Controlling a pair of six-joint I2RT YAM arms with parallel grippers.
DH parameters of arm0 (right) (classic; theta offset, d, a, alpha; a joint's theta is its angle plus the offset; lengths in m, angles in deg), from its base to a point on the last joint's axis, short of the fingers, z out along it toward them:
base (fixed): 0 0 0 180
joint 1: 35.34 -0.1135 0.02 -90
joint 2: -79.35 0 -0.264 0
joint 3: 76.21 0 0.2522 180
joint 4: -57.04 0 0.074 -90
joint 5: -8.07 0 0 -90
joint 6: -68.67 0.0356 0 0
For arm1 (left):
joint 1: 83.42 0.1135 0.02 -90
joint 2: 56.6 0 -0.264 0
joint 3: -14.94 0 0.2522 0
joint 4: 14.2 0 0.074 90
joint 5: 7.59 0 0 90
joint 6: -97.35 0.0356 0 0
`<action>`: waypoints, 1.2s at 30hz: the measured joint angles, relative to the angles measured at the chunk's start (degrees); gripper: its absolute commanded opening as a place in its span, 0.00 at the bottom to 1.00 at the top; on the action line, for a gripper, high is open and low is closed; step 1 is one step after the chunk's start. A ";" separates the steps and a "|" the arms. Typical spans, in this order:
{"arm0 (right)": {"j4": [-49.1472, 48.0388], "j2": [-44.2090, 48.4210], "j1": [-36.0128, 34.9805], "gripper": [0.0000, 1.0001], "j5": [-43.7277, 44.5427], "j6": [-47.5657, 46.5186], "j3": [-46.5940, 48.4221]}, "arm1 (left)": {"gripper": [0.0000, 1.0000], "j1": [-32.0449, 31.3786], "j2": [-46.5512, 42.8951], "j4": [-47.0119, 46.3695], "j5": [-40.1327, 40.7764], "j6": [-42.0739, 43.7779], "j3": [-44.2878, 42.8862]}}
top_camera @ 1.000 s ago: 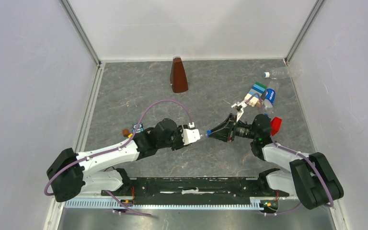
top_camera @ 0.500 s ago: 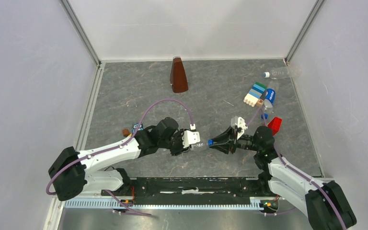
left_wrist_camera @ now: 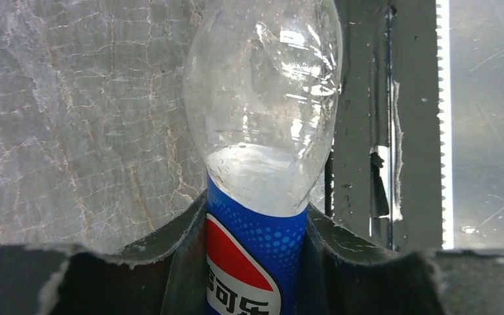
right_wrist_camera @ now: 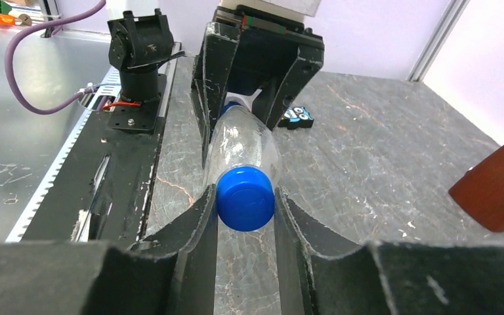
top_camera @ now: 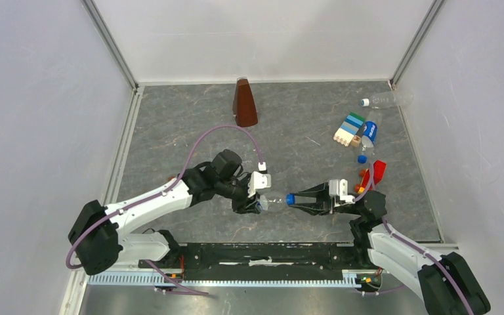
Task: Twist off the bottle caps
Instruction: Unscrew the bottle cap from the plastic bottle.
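A clear bottle [top_camera: 274, 200] with a blue label is held level above the table between both arms. My left gripper [top_camera: 261, 200] is shut on its labelled body [left_wrist_camera: 256, 262], the clear shoulder [left_wrist_camera: 262, 118] sticking out past the fingers. My right gripper [top_camera: 293, 199] faces it and is shut on the bottle's blue cap [right_wrist_camera: 245, 197], one finger on each side. Another labelled bottle [top_camera: 369, 133] lies at the right, with a small blue cap [top_camera: 361, 158] on its neck. An unlabelled bottle [top_camera: 386, 100] with a white cap [top_camera: 365, 102] lies at the far right corner.
A brown pyramid-shaped object [top_camera: 243, 103] stands at the back centre. Stacked toy blocks [top_camera: 349, 128] and a red piece [top_camera: 376, 172] lie at the right, behind my right arm. A small brown item [top_camera: 170, 178] lies by my left arm. The black base rail [top_camera: 269, 252] runs along the near edge.
Both grippers have shifted toward the near edge with the bottle between them. My right wrist has turned about its axis while shut on the cap, and that arm's elbow has swung outward.
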 measured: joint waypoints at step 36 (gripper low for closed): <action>23.28 -10.97 4.04 0.67 13.57 30.62 16.87 | 0.02 -9.57 -9.20 -29.68 42.99 9.38 13.90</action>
